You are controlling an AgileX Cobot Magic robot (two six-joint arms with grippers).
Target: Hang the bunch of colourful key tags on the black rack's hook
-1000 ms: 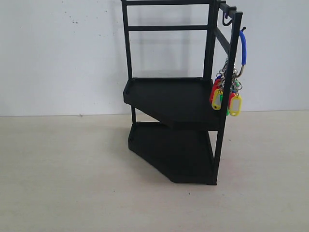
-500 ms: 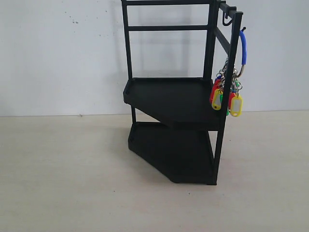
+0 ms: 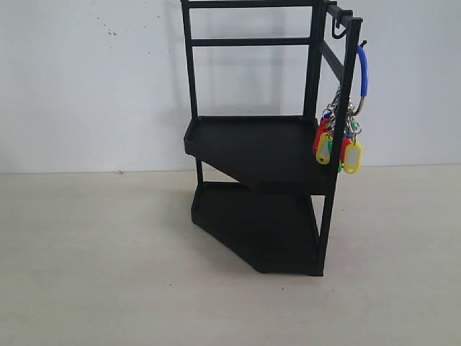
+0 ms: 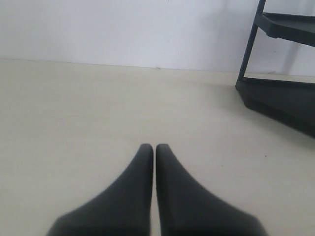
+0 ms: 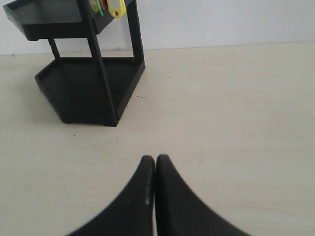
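The black rack [image 3: 263, 144] stands on the table against the white wall. The colourful key tag bunch [image 3: 340, 144] hangs at the rack's right front post, its blue-sleeved loop [image 3: 364, 72] caught over the small hook [image 3: 363, 45] near the top of that post. Neither arm shows in the exterior view. My left gripper [image 4: 154, 147] is shut and empty above bare table, with the rack [image 4: 283, 93] far off. My right gripper [image 5: 155, 158] is shut and empty too, well back from the rack [image 5: 91, 88]; a yellow tag of the bunch [image 5: 117, 9] peeks at the frame edge.
A curled J-shaped black hook [image 3: 336, 29] hangs from the rack's top bar. The pale wooden table [image 3: 108, 259] spreads to the left and in front of the rack, and a white wall [image 3: 94, 79] backs it.
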